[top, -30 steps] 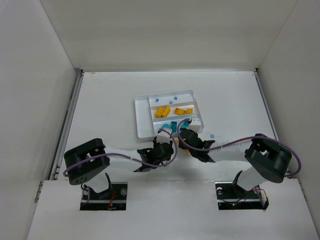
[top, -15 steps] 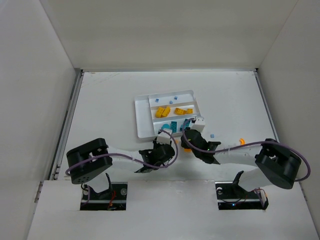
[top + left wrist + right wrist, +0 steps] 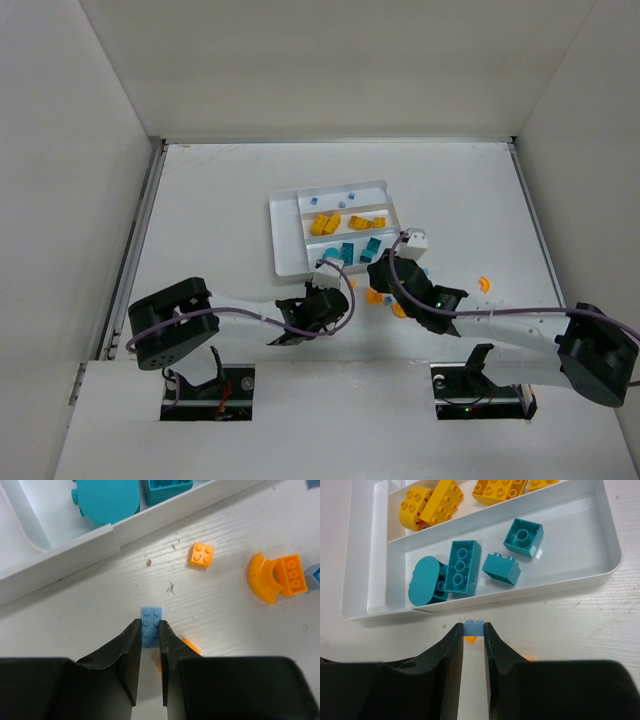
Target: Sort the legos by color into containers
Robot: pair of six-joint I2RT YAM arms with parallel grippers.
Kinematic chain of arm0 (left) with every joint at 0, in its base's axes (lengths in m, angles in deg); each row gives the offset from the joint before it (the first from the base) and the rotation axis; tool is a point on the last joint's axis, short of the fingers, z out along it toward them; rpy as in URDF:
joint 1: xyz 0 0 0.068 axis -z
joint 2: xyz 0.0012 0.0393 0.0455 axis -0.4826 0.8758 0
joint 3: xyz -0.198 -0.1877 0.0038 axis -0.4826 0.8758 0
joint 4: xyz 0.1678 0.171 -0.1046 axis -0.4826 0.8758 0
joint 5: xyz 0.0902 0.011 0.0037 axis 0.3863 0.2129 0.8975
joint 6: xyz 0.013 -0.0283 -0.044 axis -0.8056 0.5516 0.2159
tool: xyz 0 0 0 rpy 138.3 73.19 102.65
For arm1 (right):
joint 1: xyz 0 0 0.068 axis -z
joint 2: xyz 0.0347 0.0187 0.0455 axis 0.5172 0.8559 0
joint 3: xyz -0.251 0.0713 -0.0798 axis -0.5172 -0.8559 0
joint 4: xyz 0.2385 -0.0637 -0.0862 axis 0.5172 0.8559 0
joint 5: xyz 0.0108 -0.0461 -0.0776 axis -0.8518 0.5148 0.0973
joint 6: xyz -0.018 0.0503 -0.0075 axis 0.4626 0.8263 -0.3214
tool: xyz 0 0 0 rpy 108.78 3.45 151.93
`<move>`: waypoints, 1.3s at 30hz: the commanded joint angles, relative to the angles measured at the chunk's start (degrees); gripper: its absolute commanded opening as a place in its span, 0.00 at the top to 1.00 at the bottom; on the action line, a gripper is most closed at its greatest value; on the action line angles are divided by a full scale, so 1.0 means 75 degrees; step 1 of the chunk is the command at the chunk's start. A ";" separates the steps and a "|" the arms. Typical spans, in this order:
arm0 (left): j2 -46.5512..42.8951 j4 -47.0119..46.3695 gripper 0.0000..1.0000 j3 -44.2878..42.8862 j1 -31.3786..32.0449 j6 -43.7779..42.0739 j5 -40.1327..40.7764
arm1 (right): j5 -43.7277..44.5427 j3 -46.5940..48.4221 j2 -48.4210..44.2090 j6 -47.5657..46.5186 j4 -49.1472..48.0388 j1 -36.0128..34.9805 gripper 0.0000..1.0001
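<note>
Left claw (image 3: 150, 630): the jaws are pinching together on a light blue brick (image 3: 151, 621). They are gripping it by its long sides, and its studded end is sticking out past the tips. The hold is presumably being taken this way because the piece is narrower than the fingers and offers no other purchase. Whether it is resting on the bench (image 3: 225, 630) or hanging just clear cannot be told. Beyond it, a small orange brick (image 3: 201, 555) and an orange arch (image 3: 272, 576) are lying loose on the bench, apart from each other. The near wall of the white tray (image 3: 80, 550) is running across behind them, with a teal rounded piece (image 3: 106, 499) sitting inside.

Right claw (image 3: 473, 629): the jaws are likewise clamping on a second light blue brick (image 3: 473, 625), just short of the tray's near wall. Past that wall, teal bricks (image 3: 461, 567) are lying in the nearest long section and yellow bricks (image 3: 432, 502) in the next one.

From overhead, both claws are working side by side at the tray's near edge. Small light blue bits (image 3: 351, 194) are sitting in the far long section, so that is judged to be where both held bricks are going. Each brick is having to cross the teal and yellow sections first. With so little of each brick gripped, twisting or slipping in transit is the likely fault
</note>
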 commanded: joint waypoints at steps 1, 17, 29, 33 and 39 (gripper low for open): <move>-0.0599 0.0734 0.87 0.0102 -0.0003 0.0066 -0.0197 | 0.0084 0.0033 -0.0430 -0.0213 0.0027 0.0121 0.74; -0.2499 0.0747 0.87 -0.0143 -0.1115 -0.0016 -0.0373 | -0.2458 0.4237 0.3819 -0.1585 -0.1076 0.3073 0.75; -0.1588 -0.0179 0.88 -0.1420 -0.2616 -0.0215 -0.1228 | -0.2916 0.6313 0.5896 -0.1902 -0.0348 0.3825 0.66; -0.0744 -0.0472 0.88 -0.2122 -0.3014 -0.0355 -0.1357 | -0.2893 0.6245 0.5699 -0.1960 -0.0347 0.3848 0.51; 0.0709 -0.0578 0.87 -0.3388 -0.3518 -0.0473 -0.1802 | -0.2694 0.4561 0.4330 -0.1622 -0.1037 0.3837 0.50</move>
